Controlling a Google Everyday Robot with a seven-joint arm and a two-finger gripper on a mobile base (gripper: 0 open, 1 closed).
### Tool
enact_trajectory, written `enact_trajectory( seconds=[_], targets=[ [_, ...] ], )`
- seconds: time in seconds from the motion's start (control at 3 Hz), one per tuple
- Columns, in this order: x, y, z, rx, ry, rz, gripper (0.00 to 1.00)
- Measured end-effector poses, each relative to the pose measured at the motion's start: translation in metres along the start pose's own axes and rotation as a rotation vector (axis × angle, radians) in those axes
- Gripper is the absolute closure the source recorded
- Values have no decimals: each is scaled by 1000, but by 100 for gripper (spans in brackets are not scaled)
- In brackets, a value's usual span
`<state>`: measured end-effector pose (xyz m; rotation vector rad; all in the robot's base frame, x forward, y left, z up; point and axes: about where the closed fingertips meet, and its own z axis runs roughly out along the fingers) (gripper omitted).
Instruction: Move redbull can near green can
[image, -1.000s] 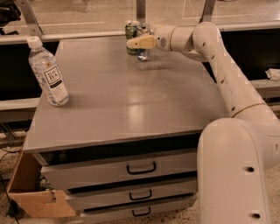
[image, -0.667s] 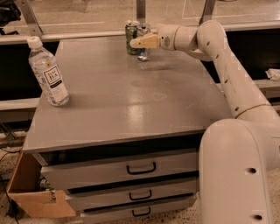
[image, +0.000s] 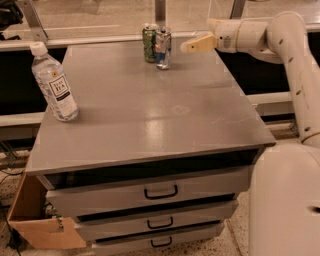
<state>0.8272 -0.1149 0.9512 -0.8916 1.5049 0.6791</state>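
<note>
The redbull can (image: 163, 48), slim, blue and silver, stands upright at the far edge of the grey cabinet top. The green can (image: 149, 43) stands right next to it on its left, about touching. My gripper (image: 192, 45) is to the right of the redbull can, a short gap away, holding nothing, with its tan fingers (image: 199, 43) pointing left toward the cans.
A clear water bottle (image: 54, 83) with a white cap stands at the left edge of the cabinet top (image: 150, 110). Drawers are below the top. A cardboard box (image: 35, 225) sits on the floor at the lower left. My white arm (image: 295, 65) runs along the right side.
My gripper was around the redbull can beside the green can; it has let go and drawn back to the right. The can stays standing.
</note>
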Motion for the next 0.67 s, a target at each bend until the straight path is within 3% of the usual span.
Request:
enact_trajectory(
  seconds=[0.33, 0.67],
  targets=[
    [-3, 4, -48, -18, 43, -37, 0],
    [-2, 4, -48, -18, 43, -37, 0]
  ],
)
